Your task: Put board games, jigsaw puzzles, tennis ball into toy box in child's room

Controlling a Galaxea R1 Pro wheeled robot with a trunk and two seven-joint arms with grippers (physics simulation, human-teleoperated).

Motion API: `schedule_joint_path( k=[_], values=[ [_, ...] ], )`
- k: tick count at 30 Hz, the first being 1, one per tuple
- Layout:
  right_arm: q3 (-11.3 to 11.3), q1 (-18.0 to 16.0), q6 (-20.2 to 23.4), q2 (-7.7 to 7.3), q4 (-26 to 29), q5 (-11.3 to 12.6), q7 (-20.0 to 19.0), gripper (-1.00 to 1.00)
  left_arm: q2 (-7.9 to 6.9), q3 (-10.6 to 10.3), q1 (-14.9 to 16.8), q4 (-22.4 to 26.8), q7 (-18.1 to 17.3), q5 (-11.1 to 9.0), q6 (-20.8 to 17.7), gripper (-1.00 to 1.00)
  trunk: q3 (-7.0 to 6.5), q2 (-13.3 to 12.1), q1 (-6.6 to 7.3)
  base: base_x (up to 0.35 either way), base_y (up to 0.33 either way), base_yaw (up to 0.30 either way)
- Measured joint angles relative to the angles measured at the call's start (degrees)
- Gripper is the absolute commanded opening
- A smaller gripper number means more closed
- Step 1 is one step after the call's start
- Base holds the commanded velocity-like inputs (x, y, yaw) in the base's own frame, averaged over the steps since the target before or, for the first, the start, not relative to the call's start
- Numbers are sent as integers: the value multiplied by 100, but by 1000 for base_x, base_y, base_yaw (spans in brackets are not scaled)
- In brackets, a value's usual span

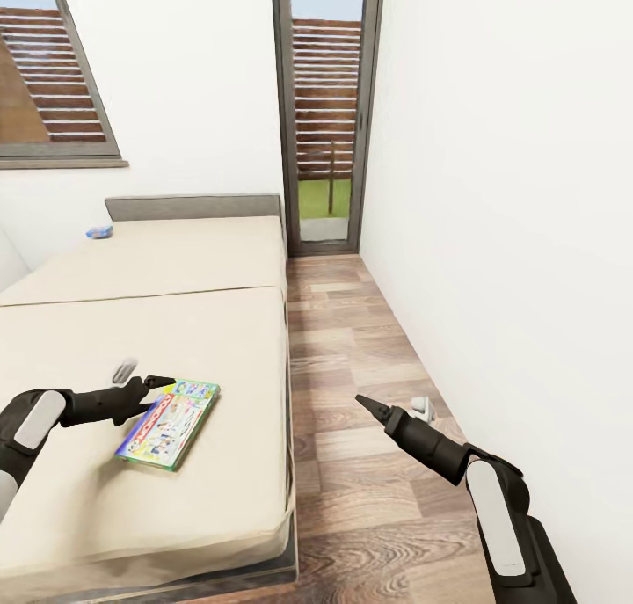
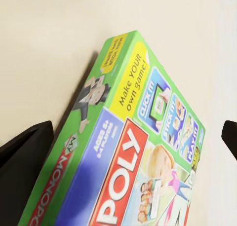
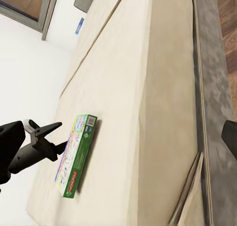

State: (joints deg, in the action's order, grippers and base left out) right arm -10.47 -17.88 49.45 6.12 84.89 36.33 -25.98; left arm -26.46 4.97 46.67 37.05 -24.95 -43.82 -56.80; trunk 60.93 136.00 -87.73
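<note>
- Bed (image 1: 176,323): beige mattress, grey headboard (image 1: 193,207) at the far end against the white wall; its right edge runs along a strip of wood floor (image 1: 352,367).
- Wall with a window (image 1: 53,76) behind the headboard; glass door (image 1: 327,112) at the far end of the floor strip.
- Green game box (image 1: 169,422): lies flat on the bed, near the right edge, toward the foot end, turned at an angle to the bed edges. Left wrist view shows the lid close up (image 2: 133,157), with "MONOPOLY" and "Make YOUR own game!" printed on it. Right wrist view shows it from the side (image 3: 76,154), flat on the mattress.
- Small blue game box (image 1: 98,232): far left corner of the bed, just in front of the headboard; too small to read.
- Left gripper (image 1: 145,384): over the bed, at the far left end of the green box, jaws spread, nothing between them. In the left wrist view the dark fingertips (image 2: 24,152) sit on either side of the box lid; cannot tell if they touch it. It also shows in the right wrist view (image 3: 47,132), just beside the box.
- Right gripper (image 1: 367,405): over the floor, off the bed's right edge, well apart from the box. Fingers look pressed together in the head view, but a wide gap shows in its wrist view, so cannot tell its state.
- Small white part (image 1: 422,404) on the right gripper's arm; can't make out what.
</note>
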Motion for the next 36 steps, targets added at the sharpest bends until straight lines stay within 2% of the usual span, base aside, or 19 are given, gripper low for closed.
schedule_joint_path(
  k=[19, 28, 36],
  values=[
    [0, 0, 0, 5, 0, 0, -1, 100, -1, 3, -1, 0, 2, -9, -7, 100, 0, 0, -1, -70, -2, 0],
    [0, 0, 2, 6, 2, 0, 1, 100, -3, 6, 1, 0, -3, 23, 12, 100, 0, 0, 0, -52, -171, 0],
    [0, 0, 0, 6, 0, 0, -1, 100, -3, 3, 1, 1, -2, 16, 13, 100, 0, 0, 0, -3, -43, 0]
  ],
)
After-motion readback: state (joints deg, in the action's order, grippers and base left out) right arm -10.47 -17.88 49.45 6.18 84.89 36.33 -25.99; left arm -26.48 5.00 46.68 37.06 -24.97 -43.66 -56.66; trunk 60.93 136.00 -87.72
